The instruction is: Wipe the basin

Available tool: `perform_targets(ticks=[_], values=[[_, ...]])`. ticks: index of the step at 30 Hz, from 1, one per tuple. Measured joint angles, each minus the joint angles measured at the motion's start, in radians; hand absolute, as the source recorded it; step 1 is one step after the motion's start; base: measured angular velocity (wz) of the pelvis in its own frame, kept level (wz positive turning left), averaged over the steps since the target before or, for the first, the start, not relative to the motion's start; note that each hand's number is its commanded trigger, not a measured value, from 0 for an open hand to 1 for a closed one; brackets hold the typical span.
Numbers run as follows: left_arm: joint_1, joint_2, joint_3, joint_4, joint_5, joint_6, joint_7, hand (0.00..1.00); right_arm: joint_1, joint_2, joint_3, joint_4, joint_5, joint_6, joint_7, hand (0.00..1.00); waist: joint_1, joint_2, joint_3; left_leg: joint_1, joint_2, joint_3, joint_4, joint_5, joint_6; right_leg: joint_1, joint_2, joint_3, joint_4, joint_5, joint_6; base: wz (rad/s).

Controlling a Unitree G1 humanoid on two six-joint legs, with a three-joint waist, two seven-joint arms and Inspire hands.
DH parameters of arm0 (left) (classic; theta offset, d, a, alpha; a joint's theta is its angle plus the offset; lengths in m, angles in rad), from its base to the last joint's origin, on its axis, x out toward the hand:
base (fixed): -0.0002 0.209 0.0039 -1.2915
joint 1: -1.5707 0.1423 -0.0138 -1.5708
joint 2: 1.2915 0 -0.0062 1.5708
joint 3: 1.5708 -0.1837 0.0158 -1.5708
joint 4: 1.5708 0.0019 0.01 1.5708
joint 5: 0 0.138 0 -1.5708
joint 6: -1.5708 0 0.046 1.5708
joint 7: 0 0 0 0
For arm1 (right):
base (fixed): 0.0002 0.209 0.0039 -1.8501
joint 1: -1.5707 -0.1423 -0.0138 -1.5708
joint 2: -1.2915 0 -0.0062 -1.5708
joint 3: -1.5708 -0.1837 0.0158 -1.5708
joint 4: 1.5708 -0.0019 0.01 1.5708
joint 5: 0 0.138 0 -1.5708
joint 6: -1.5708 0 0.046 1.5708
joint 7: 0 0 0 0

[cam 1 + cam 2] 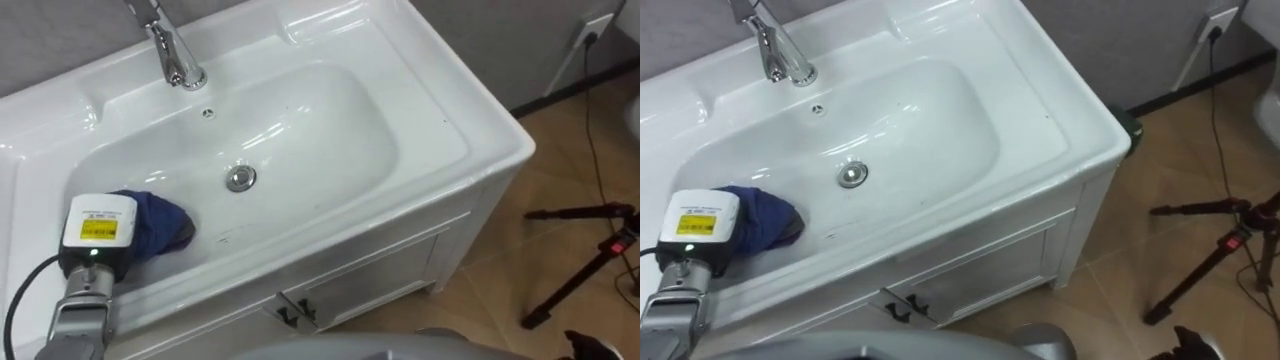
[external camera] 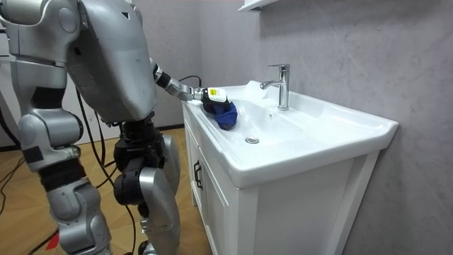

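Left hand is holding the one blue cloth, which is lying at the left end of the one basin, near its front edge. The hand is clasping, not spread. One faucet and one drain are showing.

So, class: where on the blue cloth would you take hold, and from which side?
Probably its bunched top, from above. The cloth lies crumpled at the left end of the basin, its folds standing up to pinch, with no edge lifted clear. The left hand covers its left part.
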Motion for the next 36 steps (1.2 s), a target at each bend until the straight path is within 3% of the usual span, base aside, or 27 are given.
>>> perform_targets(ticks=[4,9,13,15,16,19,25,36], values=[[-0.013,-0.016,0.073,-0.034,-0.023,-0.034,0.020,1.00,-0.003,0.000,-0.014,0.011,0.036,-0.014,-0.016,0.00,0.004,0.001,0.0010,-0.005,-0.001,-0.061,-0.002,0.000,0.000,0.020,-0.006,-0.044,-0.005,-0.003,-0.001,0.32],[-0.035,-0.018,0.112,-0.057,-0.079,-0.073,0.025,1.00,-0.001,0.003,-0.014,0.012,0.073,-0.030,-0.019,0.00,0.020,-0.003,0.0033,-0.023,-0.003,-0.096,0.003,0.003,-0.005,0.017,-0.011,-0.070,-0.005,-0.007,-0.002,0.20],[-0.048,-0.017,0.199,-0.126,-0.079,-0.092,0.029,1.00,0.024,0.008,-0.013,0.012,0.072,-0.034,-0.035,0.00,0.036,-0.010,0.0077,-0.057,-0.009,-0.114,0.025,0.004,-0.008,0.008,-0.023,-0.098,-0.003,-0.012,-0.001,0.28],[-0.051,-0.017,0.236,-0.143,-0.082,-0.093,0.030,1.00,0.025,0.009,-0.012,0.018,0.077,-0.040,-0.038,0.00,0.043,-0.007,0.0081,-0.069,-0.013,-0.113,0.032,0.004,-0.008,-0.001,-0.029,-0.102,0.003,-0.014,0.002,0.23],[-0.051,-0.017,0.256,-0.174,-0.084,-0.093,0.030,1.00,0.023,0.012,-0.004,0.040,0.080,-0.054,-0.038,0.00,0.045,-0.011,0.0140,-0.072,-0.015,-0.113,0.039,0.004,-0.008,-0.002,-0.031,-0.103,0.003,-0.015,0.004,0.26],[-0.051,-0.017,0.306,-0.262,-0.084,-0.104,0.031,1.00,0.021,0.027,0.008,0.071,0.079,-0.058,-0.036,0.00,0.069,-0.016,0.0166,-0.078,-0.016,-0.113,0.042,0.004,-0.008,-0.001,-0.030,-0.104,0.000,-0.015,0.004,0.17],[-0.051,-0.017,0.393,-0.373,-0.099,-0.122,0.055,1.00,0.028,0.044,0.008,0.081,0.071,-0.077,-0.035,0.00,0.093,-0.013,0.0168,-0.086,-0.016,-0.116,0.044,0.004,-0.008,0.001,-0.030,-0.107,-0.002,-0.015,0.004,0.05],[-0.047,-0.018,0.406,-0.405,-0.099,-0.139,0.091,1.00,0.030,0.044,0.008,0.081,0.081,-0.096,-0.035,0.00,0.092,-0.007,0.0179,-0.086,-0.018,-0.117,0.040,0.004,-0.008,0.011,-0.029,-0.105,-0.006,-0.016,0.005,0.01]])
